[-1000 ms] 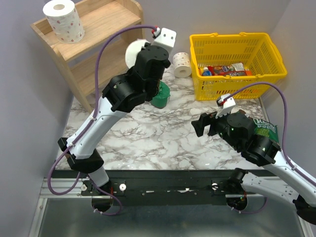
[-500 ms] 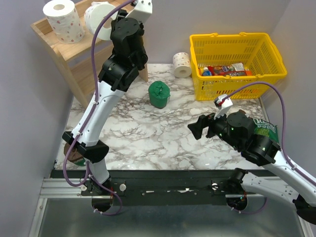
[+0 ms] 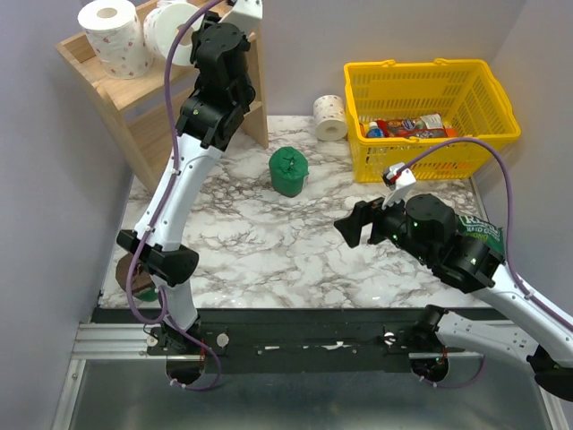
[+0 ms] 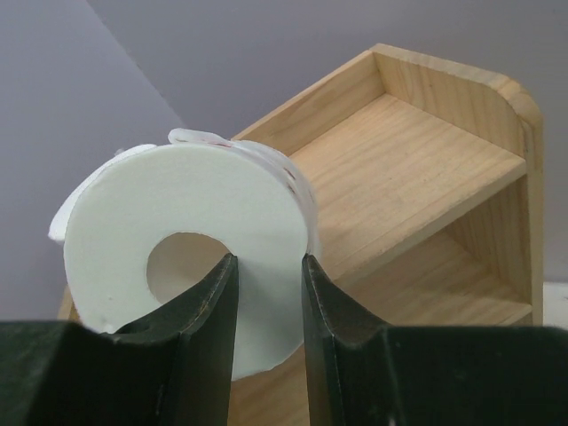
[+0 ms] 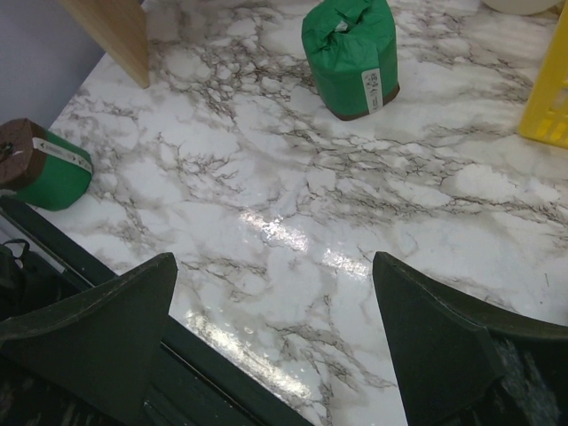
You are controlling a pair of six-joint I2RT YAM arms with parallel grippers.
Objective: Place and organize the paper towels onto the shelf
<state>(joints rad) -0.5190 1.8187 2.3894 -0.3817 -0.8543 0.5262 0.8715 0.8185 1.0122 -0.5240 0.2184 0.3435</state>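
My left gripper (image 4: 269,266) is shut on a white paper towel roll (image 4: 115,231), one finger in its hollow core and the other outside its wall. In the top view this roll (image 3: 168,32) hangs over the top tier of the wooden shelf (image 3: 192,49), beside a spotted white roll (image 3: 113,36) standing on that tier. A green roll (image 3: 289,172) stands mid-table and a white roll (image 3: 329,116) lies by the basket. Another green roll (image 5: 40,164) lies near the table's front left corner. My right gripper (image 5: 273,266) hovers open over bare marble, nothing between its fingers.
A yellow mesh basket (image 3: 488,134) with snack packets sits at the back right. A flat green packet (image 3: 483,235) lies beside my right arm. The shelf's side panel (image 5: 111,31) stands on the marble at the back left. Grey walls close in on both sides.
My left arm has carried the white roll up and left from above the table to over the shelf's top tier. The right gripper has crept slightly left, still open.
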